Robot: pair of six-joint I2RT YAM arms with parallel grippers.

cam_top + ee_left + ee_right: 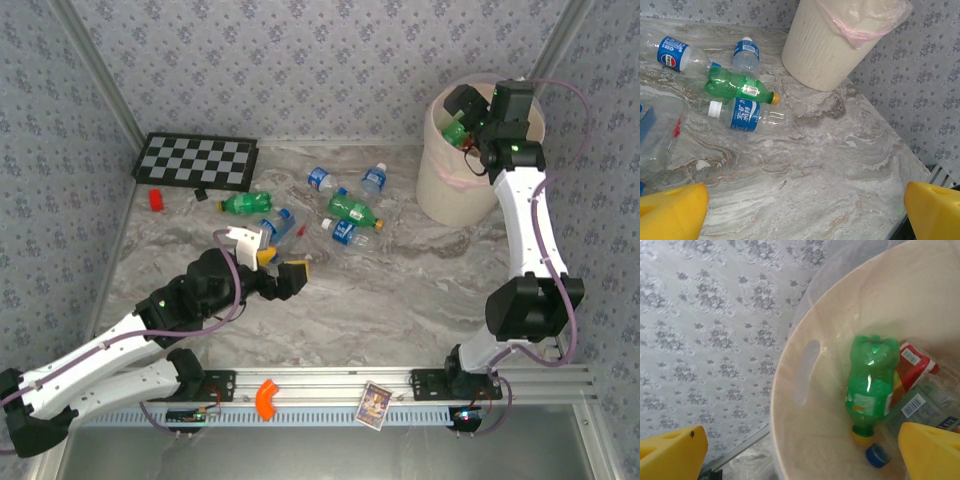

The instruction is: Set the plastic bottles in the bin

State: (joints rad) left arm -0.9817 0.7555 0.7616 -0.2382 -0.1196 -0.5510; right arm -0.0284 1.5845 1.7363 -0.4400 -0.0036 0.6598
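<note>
Looking left to right, you have the left gripper (802, 212) well above the marbled table (840, 165). Its yellow fingers (670, 212) are spread wide with nothing between them.

Six plastic bottles lie on their sides across the far middle of the table, counted from overhead:
- The leftmost green bottle (245, 204) has its long axis running left to right.
- The crushed clear bottle (281, 224), with a blue label, appears just beside the left gripper, angled.
- The Pepsi bottle (321, 180) is clear with a blue label and lies diagonally.
- The yellow-capped green bottle (352, 210) points its cap right and near.
- The white-capped bottle (345, 232), just beside that green one on its near side, has a blue label and points its cap left.
- The small clear bottle (374, 180) points its cap toward the far wall.

The bin (440, 180) is a pale ribbed bucket with a thin liner. It stands upright in the far right corner, well apart from those six.

The right gripper (800, 455) hangs over the bin's mouth, fingers wide apart and gripping nothing. Inside you can count at least three bottles:
- the binned green bottle (870, 385), cap end down toward the bottom
- a red-labelled bottle (914, 362)
- a barcode-labelled clear bottle (930, 407)

One blue cap (877, 455) shows among them.
</note>
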